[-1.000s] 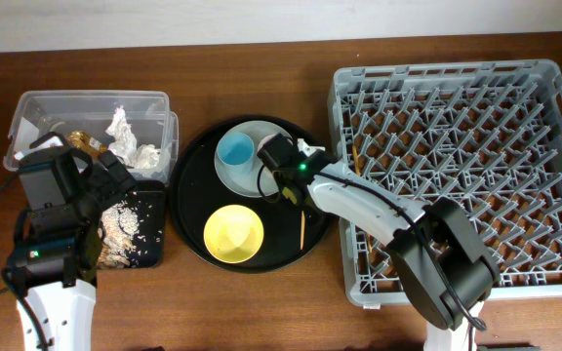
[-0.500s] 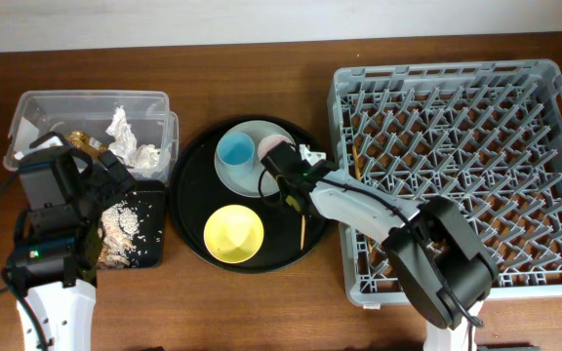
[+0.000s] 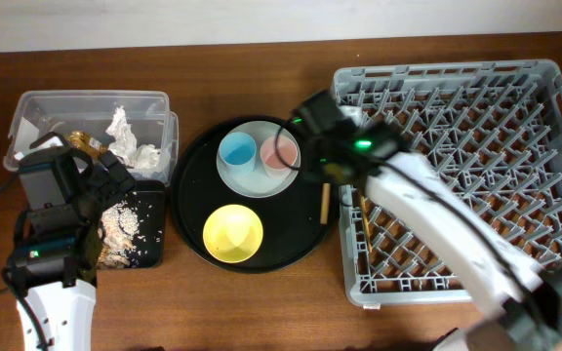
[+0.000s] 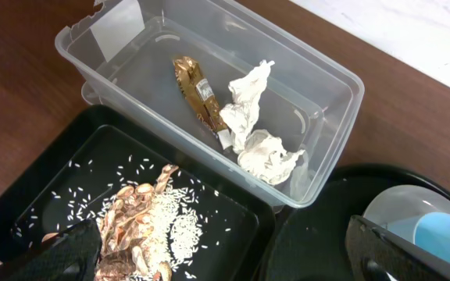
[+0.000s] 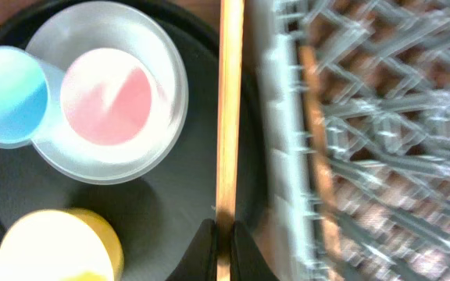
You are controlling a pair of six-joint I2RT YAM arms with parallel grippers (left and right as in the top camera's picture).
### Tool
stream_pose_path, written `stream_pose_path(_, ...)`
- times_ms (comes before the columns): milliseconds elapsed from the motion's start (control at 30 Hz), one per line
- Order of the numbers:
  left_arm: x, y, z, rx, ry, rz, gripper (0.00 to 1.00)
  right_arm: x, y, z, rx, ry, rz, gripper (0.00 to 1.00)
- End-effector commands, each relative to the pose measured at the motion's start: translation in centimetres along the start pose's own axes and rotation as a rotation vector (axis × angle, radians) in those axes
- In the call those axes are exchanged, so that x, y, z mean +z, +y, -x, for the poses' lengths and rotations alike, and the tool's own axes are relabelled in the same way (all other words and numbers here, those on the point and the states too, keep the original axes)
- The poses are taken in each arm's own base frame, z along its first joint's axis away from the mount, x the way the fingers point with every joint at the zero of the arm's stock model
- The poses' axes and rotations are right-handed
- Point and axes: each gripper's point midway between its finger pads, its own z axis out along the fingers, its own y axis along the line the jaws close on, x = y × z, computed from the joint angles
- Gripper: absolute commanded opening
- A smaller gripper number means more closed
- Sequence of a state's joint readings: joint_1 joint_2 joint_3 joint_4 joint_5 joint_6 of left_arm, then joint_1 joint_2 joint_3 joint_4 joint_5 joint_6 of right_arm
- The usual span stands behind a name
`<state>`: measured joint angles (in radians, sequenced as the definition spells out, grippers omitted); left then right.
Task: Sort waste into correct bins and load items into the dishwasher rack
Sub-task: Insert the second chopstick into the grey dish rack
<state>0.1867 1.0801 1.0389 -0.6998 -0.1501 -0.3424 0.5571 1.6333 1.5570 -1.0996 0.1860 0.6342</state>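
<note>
My right gripper [image 3: 322, 168] [image 5: 225, 242] is shut on a thin wooden chopstick [image 3: 325, 202] [image 5: 230, 101], held over the gap between the round tray and the grey dishwasher rack [image 3: 457, 166] [image 5: 366, 117]. A second chopstick [image 3: 363, 216] lies in the rack's left side. A blue cup [image 3: 236, 151] and a pink cup [image 3: 280, 153] stand on the pale plate [image 3: 258, 180]; the yellow bowl [image 3: 233, 232] sits below. My left gripper [image 3: 105, 177] [image 4: 233, 261] is open over the shallow black tray [image 4: 22, 211] with food scraps [image 4: 151, 222]. The clear tub [image 4: 326, 78] holds the wrapper [image 4: 198, 90] and white paper [image 4: 270, 160].
The large round black tray [image 3: 188, 195] lies between the bins and the rack. The rack's left wall [image 3: 344, 195] stands close to the held chopstick. Bare wooden table [image 3: 261, 312] runs along the front edge.
My right gripper has lifted the chopstick off the round tray and moved right and back toward the rack's edge, uncovering the pink cup. The left arm has not moved.
</note>
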Motion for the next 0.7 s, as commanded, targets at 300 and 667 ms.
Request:
stream_pose_path(300, -0.3, 0.1, 0.6, -0.017, -0.016, 0.002, 0.99, 1.7, -7.7, -3.0, -0.226, 0.152, -0.097, 0.05)
stream_pose_path(667, -0.3, 0.1, 0.6, -0.017, -0.016, 0.002, 0.99, 6.0, -5.9, -5.6, -0.211, 0.186, 0.029, 0.09)
